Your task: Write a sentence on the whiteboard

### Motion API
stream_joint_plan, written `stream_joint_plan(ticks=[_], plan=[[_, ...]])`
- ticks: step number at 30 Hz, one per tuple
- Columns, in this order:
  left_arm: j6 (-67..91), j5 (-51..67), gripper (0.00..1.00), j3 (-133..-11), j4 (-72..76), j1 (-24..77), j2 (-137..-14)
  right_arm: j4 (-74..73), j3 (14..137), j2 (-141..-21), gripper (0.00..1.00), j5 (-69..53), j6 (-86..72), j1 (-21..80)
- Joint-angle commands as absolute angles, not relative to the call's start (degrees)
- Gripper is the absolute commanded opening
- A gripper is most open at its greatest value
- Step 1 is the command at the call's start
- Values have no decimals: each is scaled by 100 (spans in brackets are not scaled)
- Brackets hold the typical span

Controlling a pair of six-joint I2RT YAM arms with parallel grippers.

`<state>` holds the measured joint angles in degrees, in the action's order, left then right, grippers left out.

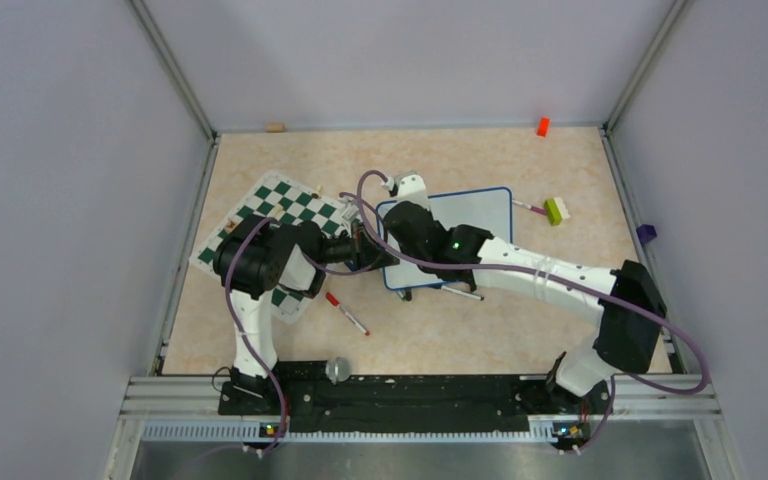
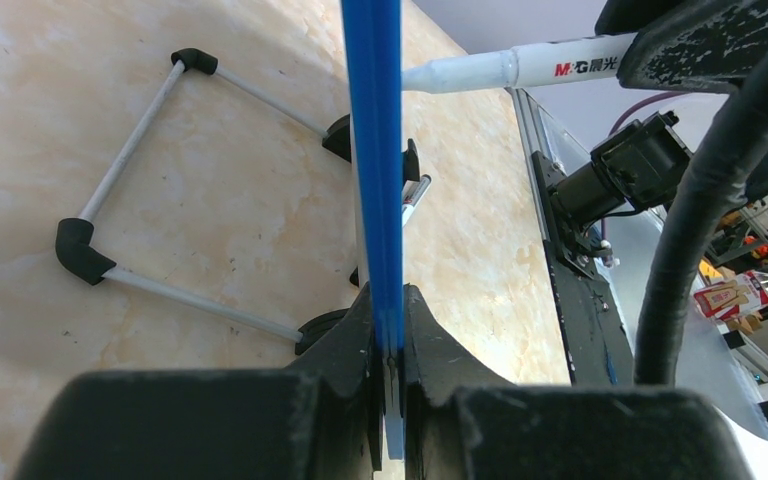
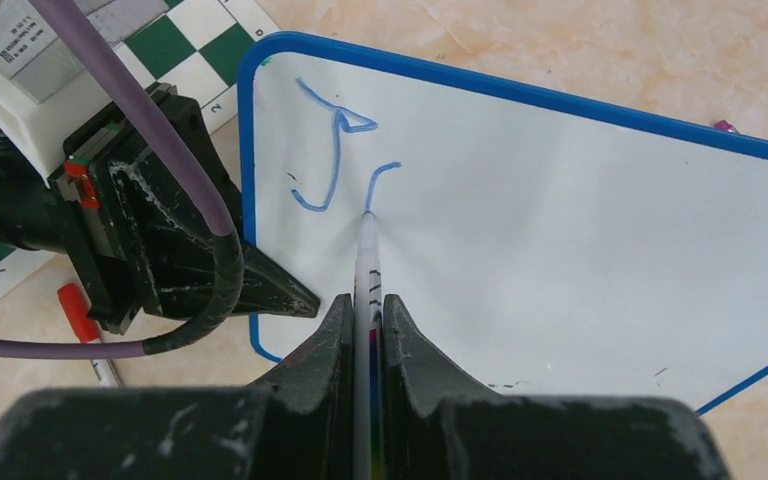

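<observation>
The whiteboard [image 1: 480, 215] lies mid-table, its near part hidden under my right arm. In the right wrist view the whiteboard [image 3: 560, 230] shows the sentence as a blue "J" [image 3: 325, 160] and a short curved stroke [image 3: 378, 185] beside it. My right gripper [image 3: 368, 310] is shut on a white marker [image 3: 368, 260] whose tip touches the board at the foot of that stroke. My left gripper [image 2: 388, 340] is shut on the board's blue frame [image 2: 375, 150] at its left edge. From above, the left gripper [image 1: 365, 245] and the right gripper [image 1: 397, 215] sit close together.
A green-and-white chess mat [image 1: 280, 215] lies left of the board, under the left arm. A red-capped marker [image 1: 345, 312] lies in front of it. A green-and-white block [image 1: 557, 210], a red block [image 1: 542, 126] and a purple thing [image 1: 646, 233] sit to the right. The board's wire stand [image 2: 130, 200] shows underneath.
</observation>
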<state>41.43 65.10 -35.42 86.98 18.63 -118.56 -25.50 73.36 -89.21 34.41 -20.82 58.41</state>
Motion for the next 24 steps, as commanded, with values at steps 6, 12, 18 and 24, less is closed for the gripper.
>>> stream_joint_plan(ticks=[6,12,18,24], plan=[[3696,6794,0,-3577,9281,1904,-11876,-2843,7390,-8664,0,4052,-2237,5846],[3591,6743,0,-3500,9281,1903,-11801,-2847,7523,-8740,0,4229,-2258,5844],[3655,6778,0,-3546,9281,1905,-11852,-2840,7770,-8901,0,4297,-2223,5843],[3653,6785,0,-3537,9281,1907,-11835,-2713,7995,-9090,0,4241,-2081,5839]])
